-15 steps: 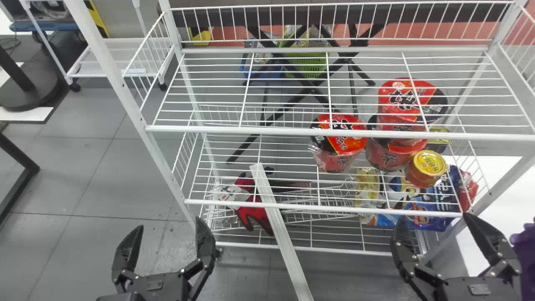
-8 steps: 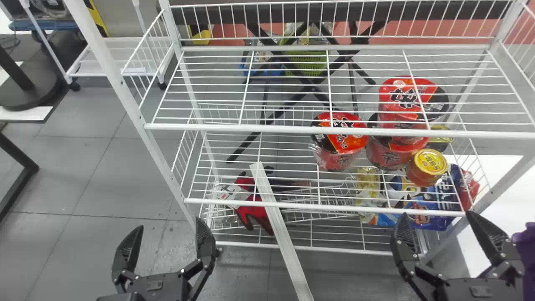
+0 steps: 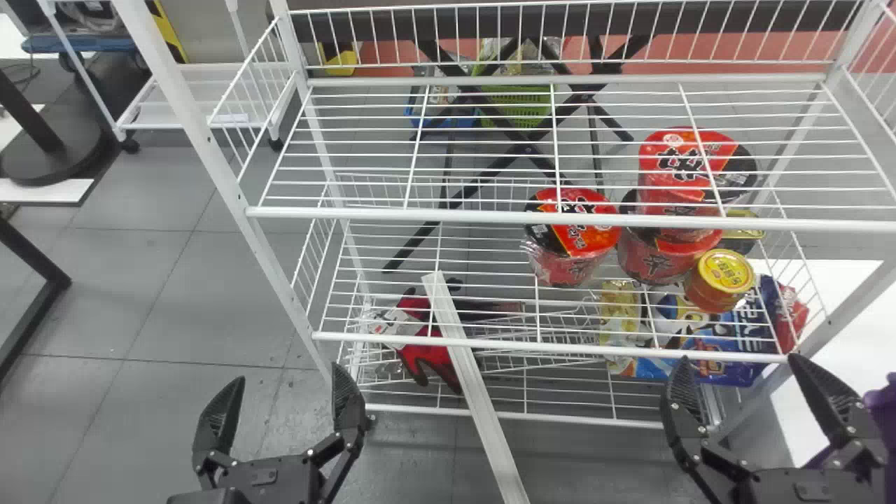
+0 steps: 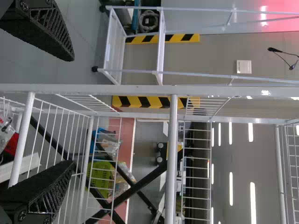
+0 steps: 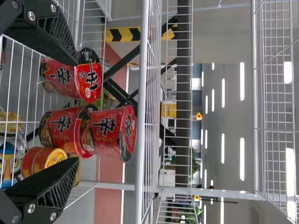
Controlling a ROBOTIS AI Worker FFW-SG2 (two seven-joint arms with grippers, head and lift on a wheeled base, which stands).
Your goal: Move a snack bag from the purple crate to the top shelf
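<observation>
My left gripper (image 3: 287, 374) stands open and empty in front of the rack's lower left part in the head view. My right gripper (image 3: 738, 358), also open and empty, is at the rack's lower right. At the right edge, partly cut off, is something purple (image 3: 883, 420), perhaps the crate. A wire shelf (image 3: 560, 222) spans the head view. In the left wrist view my left gripper (image 4: 71, 111) has its fingers spread beside the rack; in the right wrist view my right gripper (image 5: 76, 112) has noodle cups beyond it. A higher wire shelf (image 5: 255, 116) shows there.
Red noodle cups (image 3: 574, 227) and a yellow-lidded can (image 3: 724, 271) stand on the shelf below. Blue packaging (image 3: 745, 336) and red-black gloves (image 3: 427, 350) lie lower down. A white bar (image 3: 467, 385) leans at the rack's front; white uprights (image 3: 210, 154) flank the shelves.
In the head view, the rack and both grippers appear slightly farther right than half a second ago. Both grippers remain open and empty.
</observation>
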